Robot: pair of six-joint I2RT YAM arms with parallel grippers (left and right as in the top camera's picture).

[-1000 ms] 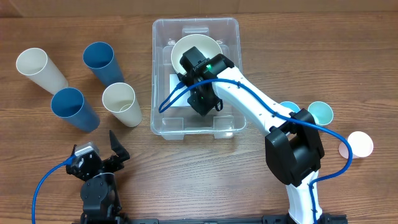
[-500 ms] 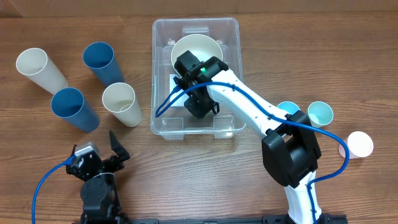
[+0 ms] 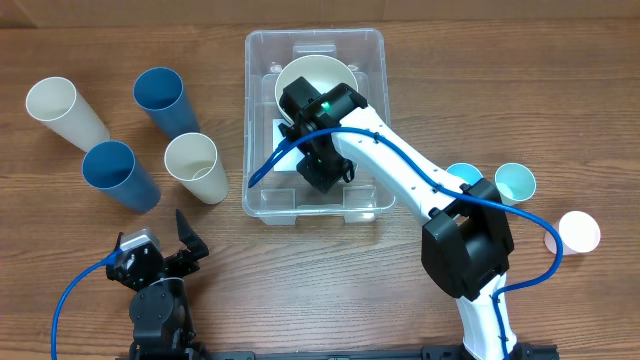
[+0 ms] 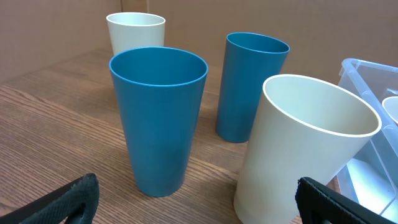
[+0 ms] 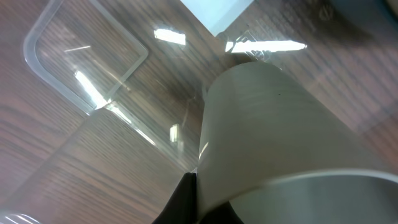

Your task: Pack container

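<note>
Clear container [image 3: 262, 120] on the desk [image 3: 500, 60]. Inside it, right jaws pinch a cream cup [image 3: 315, 75] by its rim; that thin hold may let it topple on release. Left jaws gape empty, front-left of the container.

Left gripper [image 4: 198, 205] spread wide, black fingertips [image 4: 68, 200] at both lower corners. Between them on the wooden table [image 4: 50, 143]: near blue cup [image 4: 158, 121] at left, cream cup [image 4: 298, 155] at right, just beside the container [image 4: 367, 71] corner. Behind, far blue cup [image 4: 249, 87]; farthest back, white cup [image 4: 134, 34]. All upright, mouths up.
</note>
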